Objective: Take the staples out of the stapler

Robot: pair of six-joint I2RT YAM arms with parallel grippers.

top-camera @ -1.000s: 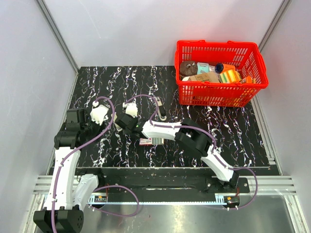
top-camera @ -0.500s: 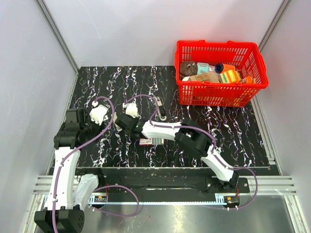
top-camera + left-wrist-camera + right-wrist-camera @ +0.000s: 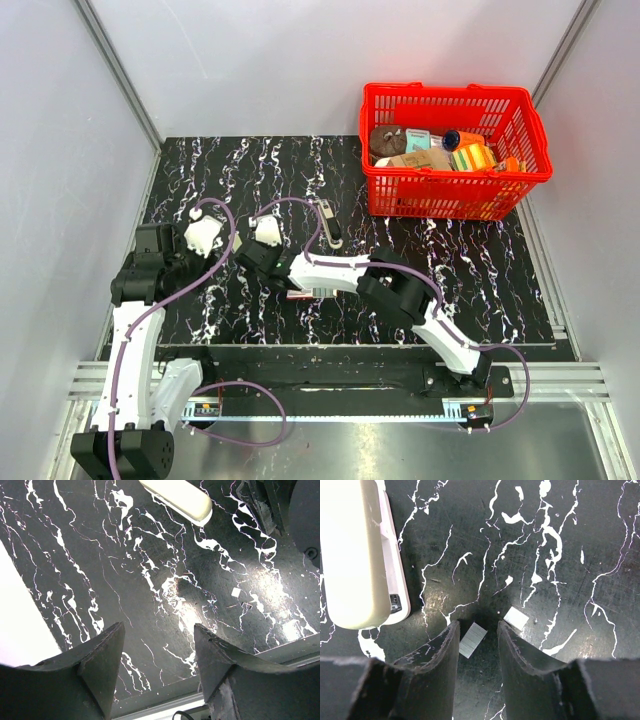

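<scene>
The stapler [image 3: 331, 224], cream-white and elongated, lies on the black marbled table [image 3: 480, 270] just left of my right gripper, apart from both grippers. My right gripper [image 3: 478, 626] is open and low over the table. Its fingers stand on either side of a small silver staple strip [image 3: 472, 640]. A second strip [image 3: 516, 618] lies just beyond the right fingertip. One small pale piece [image 3: 236, 592] shows in the left wrist view. My left gripper [image 3: 159, 627] is open and empty over bare table near the front edge.
The cream-white stapler lies just left of my right gripper and shows in the left wrist view [image 3: 175, 500]. A red-and-white box [image 3: 299, 293] is mostly hidden under my right arm. A red basket [image 3: 455, 195] of goods stands at the back right.
My right arm has shifted slightly to the left and covers more of the red-and-white box. The left arm and the stapler have not moved.
</scene>
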